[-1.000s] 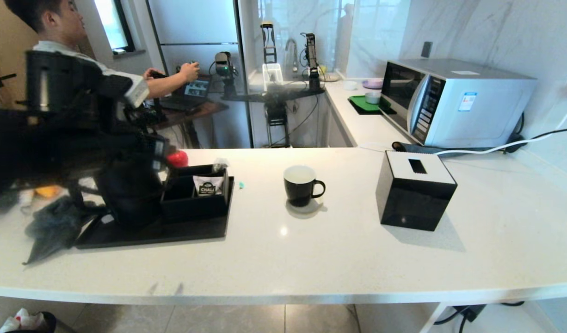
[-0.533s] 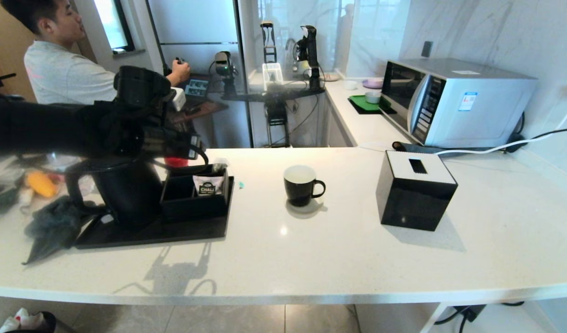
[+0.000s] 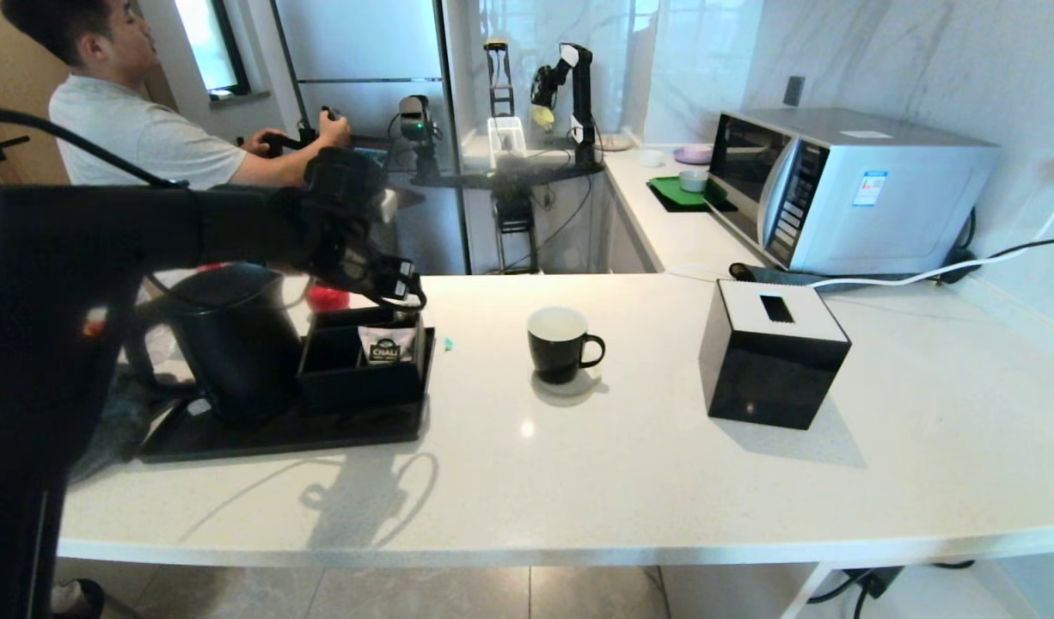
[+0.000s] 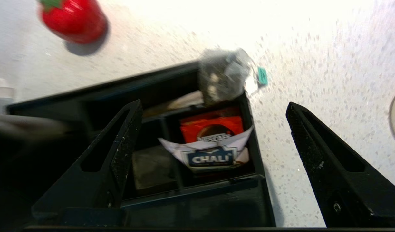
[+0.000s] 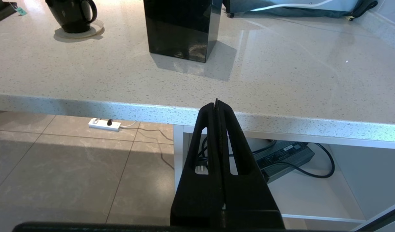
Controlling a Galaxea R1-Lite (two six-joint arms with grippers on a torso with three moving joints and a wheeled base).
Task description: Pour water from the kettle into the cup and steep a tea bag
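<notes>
Left wrist view: left gripper (image 4: 213, 109) jaws wide over the organizer box (image 4: 197, 196); tea bag (image 4: 221, 75) just beyond the tips. I'd advance, pinch only the pouch.

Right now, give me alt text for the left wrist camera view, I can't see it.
The left tool hangs open above a black compartment box holding a white CHALI sachet and an orange packet. The greyish tea bag rests on the box's far rim, its teal tag lying on the white counter. A red tomato shows beyond.
</notes>
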